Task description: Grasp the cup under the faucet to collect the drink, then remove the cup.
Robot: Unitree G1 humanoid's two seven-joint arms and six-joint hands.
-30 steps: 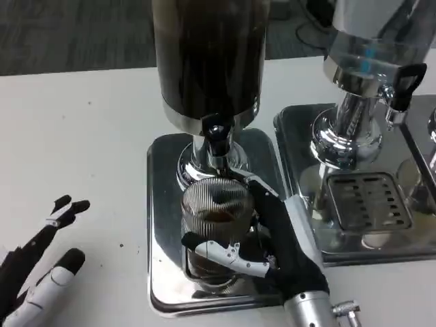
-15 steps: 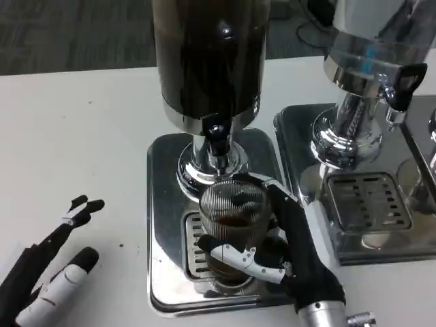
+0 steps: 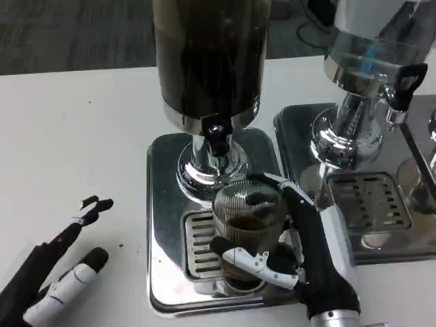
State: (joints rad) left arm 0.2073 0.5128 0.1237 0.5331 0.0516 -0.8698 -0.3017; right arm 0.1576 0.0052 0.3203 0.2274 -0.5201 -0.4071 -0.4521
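Head view, left to right: left hand (image 3: 58, 272) hovers near the tabletop's front-left corner, fingers apart, holding nothing. On the steel drip tray (image 3: 163, 204), the ribbed glass cup (image 3: 246, 228) stands over the grate, right of the black faucet (image 3: 216, 139) of the dark drink dispenser (image 3: 208, 58). Right hand (image 3: 300, 252) grips it. Dark drink is inside: collection appears done, removal unfinished. White tabletop (image 3: 75, 129); grey carpet beyond.

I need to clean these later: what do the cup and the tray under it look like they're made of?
The cup looks like clear ribbed glass or plastic: dark drink shows through its fluted wall. The tray looks like polished metal, probably stainless steel, given its mirror-like reflections.
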